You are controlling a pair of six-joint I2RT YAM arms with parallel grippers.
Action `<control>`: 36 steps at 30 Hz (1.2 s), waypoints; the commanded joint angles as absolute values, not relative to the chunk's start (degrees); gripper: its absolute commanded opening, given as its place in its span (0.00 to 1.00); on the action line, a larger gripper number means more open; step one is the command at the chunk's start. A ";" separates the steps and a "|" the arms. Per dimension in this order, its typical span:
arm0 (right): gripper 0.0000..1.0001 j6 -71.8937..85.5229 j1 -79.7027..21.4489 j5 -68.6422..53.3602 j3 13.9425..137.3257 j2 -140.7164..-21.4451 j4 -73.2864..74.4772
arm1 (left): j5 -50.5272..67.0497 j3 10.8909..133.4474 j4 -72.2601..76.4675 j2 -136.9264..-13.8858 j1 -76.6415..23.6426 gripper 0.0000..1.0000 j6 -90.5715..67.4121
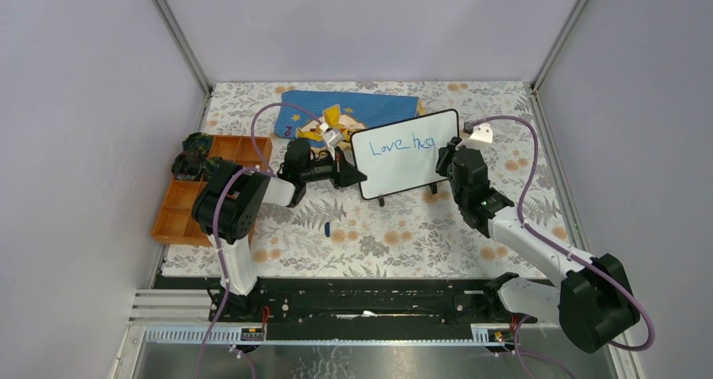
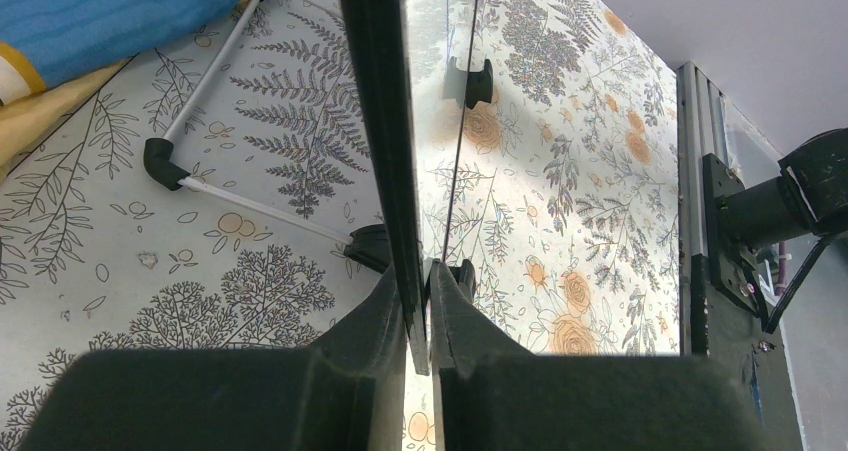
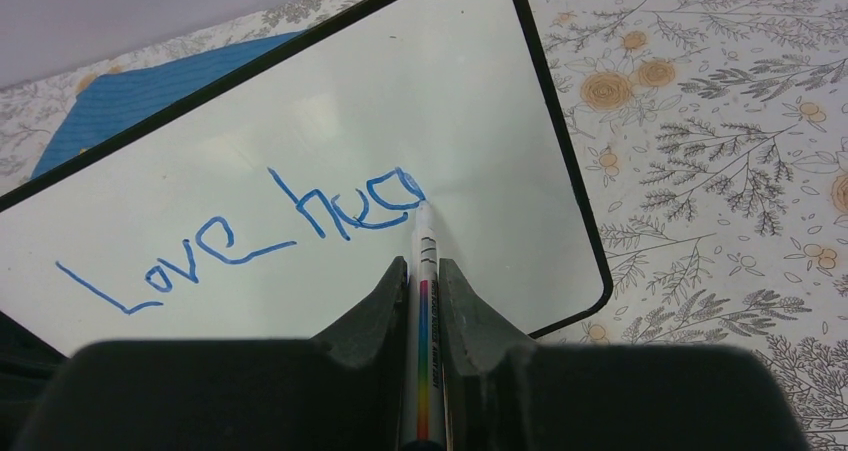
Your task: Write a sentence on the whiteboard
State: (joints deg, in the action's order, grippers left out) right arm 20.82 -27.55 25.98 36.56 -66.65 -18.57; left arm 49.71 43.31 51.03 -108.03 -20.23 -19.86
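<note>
The whiteboard (image 1: 395,165) stands tilted at mid-table, white with a thin black rim (image 2: 380,121). Blue handwriting, the sentence (image 3: 240,241), reads "Love hea" on it. My left gripper (image 1: 349,176) is shut on the board's left edge; in the left wrist view its jaws (image 2: 420,281) clamp the rim edge-on. My right gripper (image 1: 443,154) is shut on a white marker (image 3: 424,301) with a rainbow stripe. The marker's tip touches the board at the end of the last letter.
A blue cloth (image 1: 353,110) with a yellow figure lies behind the board. An orange compartment tray (image 1: 202,198) sits at the left with dark items. A small blue cap (image 1: 326,227) lies on the floral table cover. The board's wire stand (image 2: 200,101) shows behind it.
</note>
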 commanded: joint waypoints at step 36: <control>0.00 21.69 -23.82 21.83 41.24 -67.61 -27.07 | 47.02 41.84 39.73 -109.80 -21.86 0.00 -14.59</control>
State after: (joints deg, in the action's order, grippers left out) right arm 20.91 -24.25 22.35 39.38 -67.29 -24.01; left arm 49.58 43.40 50.26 -107.72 -20.32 -19.38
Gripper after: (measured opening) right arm 0.179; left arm 0.158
